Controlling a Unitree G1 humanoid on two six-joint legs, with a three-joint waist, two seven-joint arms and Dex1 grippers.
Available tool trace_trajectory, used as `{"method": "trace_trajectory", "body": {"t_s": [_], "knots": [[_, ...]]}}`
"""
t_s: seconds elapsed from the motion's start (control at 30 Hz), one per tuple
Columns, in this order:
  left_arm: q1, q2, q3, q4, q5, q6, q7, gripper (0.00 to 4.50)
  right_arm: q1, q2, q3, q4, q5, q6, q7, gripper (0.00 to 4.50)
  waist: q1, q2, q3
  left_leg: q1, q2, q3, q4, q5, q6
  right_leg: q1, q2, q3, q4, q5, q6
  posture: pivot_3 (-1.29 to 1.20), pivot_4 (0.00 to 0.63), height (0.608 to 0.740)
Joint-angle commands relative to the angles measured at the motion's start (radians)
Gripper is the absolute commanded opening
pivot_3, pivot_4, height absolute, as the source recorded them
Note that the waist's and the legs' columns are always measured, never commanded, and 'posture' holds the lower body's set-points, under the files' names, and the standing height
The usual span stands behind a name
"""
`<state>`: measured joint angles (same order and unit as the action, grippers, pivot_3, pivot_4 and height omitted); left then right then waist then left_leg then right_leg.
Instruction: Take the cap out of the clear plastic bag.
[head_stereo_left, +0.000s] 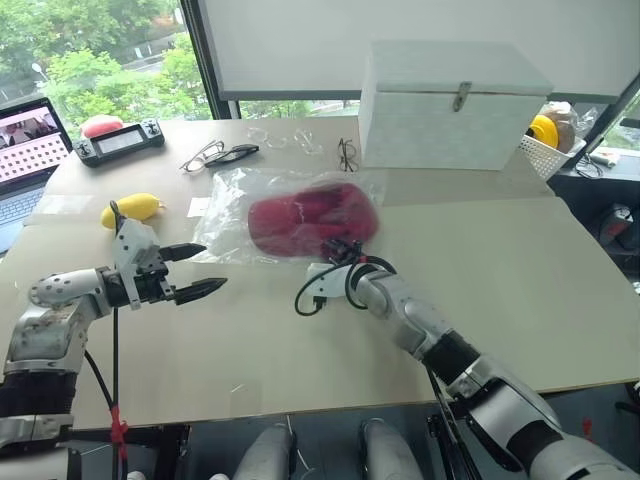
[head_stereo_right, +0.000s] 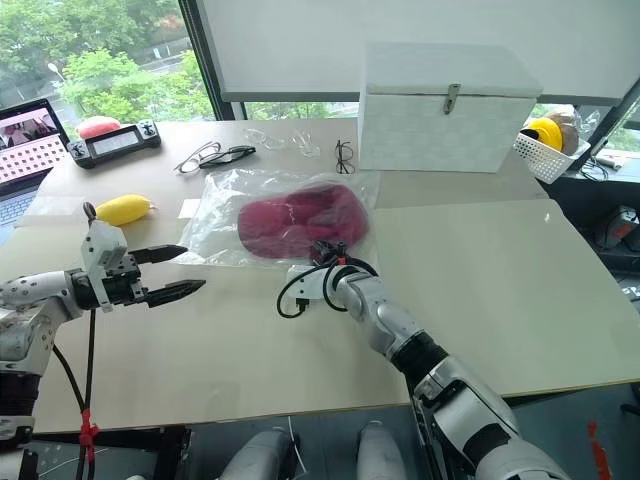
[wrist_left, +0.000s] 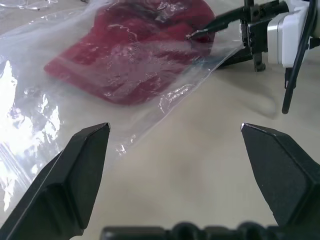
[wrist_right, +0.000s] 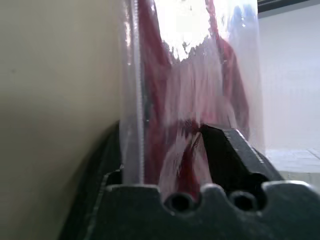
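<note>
right gripper (head_stereo_left: 345, 247): pinching the clear plastic bag (head_stereo_left: 225, 215) edge with the cap (head_stereo_left: 310, 218) inside | left gripper (head_stereo_left: 197, 271): wide, empty | risk: grip catches film only; bag drags along

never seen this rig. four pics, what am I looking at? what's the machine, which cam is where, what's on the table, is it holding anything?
It is a humanoid robot with two arms, each ending in a two-fingered black gripper. Two pictures come from the stereo camera on its head, looking down over the arms; the other two come from cameras on each wrist, looking along that gripper's fingers.

On the table lies a clear plastic bag with a dark red cap inside. Behind it sit several pairs of eyeglasses, a white box and a game controller; to its left are a yellow toy and a laptop.

The left gripper is open and empty, short of the bag. The right gripper has its fingers at the bag's near edge, closing on plastic and cap; whether the grip is firm is not clear.
</note>
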<state>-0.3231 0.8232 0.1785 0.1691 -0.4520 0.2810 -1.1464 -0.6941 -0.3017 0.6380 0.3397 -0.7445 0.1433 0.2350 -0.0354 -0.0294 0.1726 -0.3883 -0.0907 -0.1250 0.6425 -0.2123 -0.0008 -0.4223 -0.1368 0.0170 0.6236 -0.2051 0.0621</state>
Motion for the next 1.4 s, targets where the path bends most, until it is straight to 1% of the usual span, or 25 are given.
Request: {"method": "trace_trajectory", "body": {"t_s": [0.03,0.1,0.37,0.47,0.53,0.57,0.67,0.73,0.83,0.93,1.0,1.03,1.13,1.27,1.33,1.4], "knots": [[-0.02,0.001,0.007,-0.017,0.002,-0.004,0.002,4.5,0.02,-0.01,-0.028,0.008,-0.009,0.02,0.015,0.67,-0.001,0.0,0.0,0.0,0.0,0.0,0.0,0.0,0.0,0.0,0.0,0.0,0.0,0.0,0.0,0.0,0.15,0.74],[-0.022,-0.001,0.005,-0.016,0.004,-0.004,0.001,4.5,0.027,-0.008,-0.033,0.002,-0.011,0.02,0.022,0.01,-0.002,-0.001,-0.001,0.0,0.0,0.0,0.0,0.0,0.0,0.0,0.0,0.0,0.0,0.0,0.0,0.0,0.15,0.74],[-0.039,-0.013,-0.007,-0.007,0.017,-0.003,0.006,4.5,0.054,-0.003,-0.054,-0.021,-0.008,0.037,0.043,0.01,-0.001,-0.001,-0.001,0.001,0.0,0.0,0.0,0.0,-0.001,0.001,0.001,0.0,0.0,0.0,0.0,0.0,0.15,0.74],[-0.052,-0.023,-0.01,0.001,0.024,-0.001,0.01,4.5,0.07,-0.025,-0.076,-0.048,-0.007,0.028,0.043,0.01,0.001,-0.001,-0.001,0.001,0.0,0.0,0.0,-0.001,-0.001,0.001,0.001,0.0,0.0,0.0,0.0,0.0,0.15,0.74],[-0.058,-0.03,-0.011,0.004,0.027,0.001,0.012,4.5,0.08,-0.068,-0.075,-0.078,-0.003,-0.042,0.047,0.01,0.001,-0.001,-0.001,0.001,0.0,0.0,0.0,-0.001,-0.001,0.001,0.001,0.0,0.0,0.0,0.0,0.0,0.15,0.74],[-0.06,-0.032,-0.012,0.006,0.028,0.001,0.013,4.5,0.089,-0.102,-0.073,-0.101,0.007,-0.109,0.048,0.01,0.002,-0.001,-0.001,0.0,0.0,0.0,0.0,-0.001,-0.001,0.001,0.001,0.0,0.0,0.0,0.0,0.0,0.15,0.74],[-0.068,-0.04,-0.017,0.019,0.032,-0.003,0.019,4.5,0.142,-0.243,-0.063,-0.187,0.098,-0.418,0.08,0.01,0.009,-0.001,-0.001,0.0,0.0,0.0,0.0,-0.001,-0.001,0.0,0.001,0.0,-0.001,0.0,0.0,0.0,0.15,0.74],[-0.075,-0.047,-0.022,0.031,0.036,-0.007,0.02,4.5,0.181,-0.319,-0.077,-0.204,0.17,-0.554,0.116,0.01,0.01,-0.001,-0.001,0.0,0.0,0.0,0.0,-0.002,0.0,0.001,0.001,0.0,-0.003,0.0,0.0,0.0,0.15,0.74],[-0.086,-0.056,-0.03,0.049,0.043,-0.013,0.018,4.5,0.213,-0.418,-0.093,-0.168,0.221,-0.707,0.159,0.01,0.004,-0.001,-0.001,-0.001,0.002,0.002,0.0,-0.004,-0.001,0.001,0.003,0.0,-0.006,0.0,0.0,0.0,0.15,0.74],[-0.098,-0.063,-0.036,0.059,0.047,-0.015,0.013,4.5,0.212,-0.502,-0.098,-0.08,0.215,-0.836,0.188,0.01,-0.001,-0.002,-0.001,0.0,0.002,0.004,0.0,-0.004,-0.001,0.002,0.004,0.0,-0.007,0.0,0.0,0.0,0.15,0.74],[-0.108,-0.068,-0.042,0.073,0.052,-0.02,0.009,4.5,0.157,-0.555,-0.088,0.056,0.123,-0.893,0.156,0.01,-0.001,-0.002,-0.001,0.0,0.003,0.006,0.0,-0.004,-0.001,0.003,0.004,0.001,-0.007,0.0,0.0,0.0,0.15,0.74],[-0.114,-0.071,-0.044,0.083,0.055,-0.022,0.006,4.5,0.1,-0.566,-0.078,0.144,0.064,-0.908,0.118,0.01,0.0,-0.002,-0.001,0.001,0.003,0.008,0.0,-0.004,-0.001,0.003,0.004,0.001,-0.007,0.0,0.0,0.0,0.15,0.74],[-0.126,-0.077,-0.05,0.101,0.063,-0.024,0.001,4.5,-0.014,-0.563,-0.048,0.301,-0.032,-0.949,0.036,0.01,0.0,-0.002,-0.001,0.005,0.003,0.013,0.001,-0.004,-0.001,0.008,0.004,0.001,-0.009,0.0,0.001,0.0,0.15,0.74],[-0.155,-0.085,-0.066,0.137,0.074,-0.033,-0.008,4.5,-0.22,-0.49,0.033,0.53,-0.201,-0.924,-0.131,0.01,-0.005,-0.003,-0.001,0.009,0.004,0.015,0.001,-0.003,-0.001,0.012,0.005,0.002,-0.01,-0.001,0.003,0.0,0.15,0.74],[-0.178,-0.092,-0.077,0.154,0.08,-0.036,-0.014,4.5,-0.314,-0.424,0.055,0.649,-0.225,-0.886,-0.161,0.01,-0.01,-0.003,-0.001,0.008,0.004,0.015,0.001,-0.003,-0.001,0.011,0.005,0.003,-0.01,0.001,0.0,0.0,0.15,0.74],[-0.189,-0.095,-0.082,0.163,0.082,-0.039,-0.018,4.5,-0.365,-0.386,0.071,0.723,-0.241,-0.878,-0.196,0.01,-0.016,-0.003,-0.001,0.008,0.004,0.016,0.0,-0.003,-0.001,0.01,0.005,0.005,-0.01,0.003,-0.003,0.0,0.15,0.74]]}}
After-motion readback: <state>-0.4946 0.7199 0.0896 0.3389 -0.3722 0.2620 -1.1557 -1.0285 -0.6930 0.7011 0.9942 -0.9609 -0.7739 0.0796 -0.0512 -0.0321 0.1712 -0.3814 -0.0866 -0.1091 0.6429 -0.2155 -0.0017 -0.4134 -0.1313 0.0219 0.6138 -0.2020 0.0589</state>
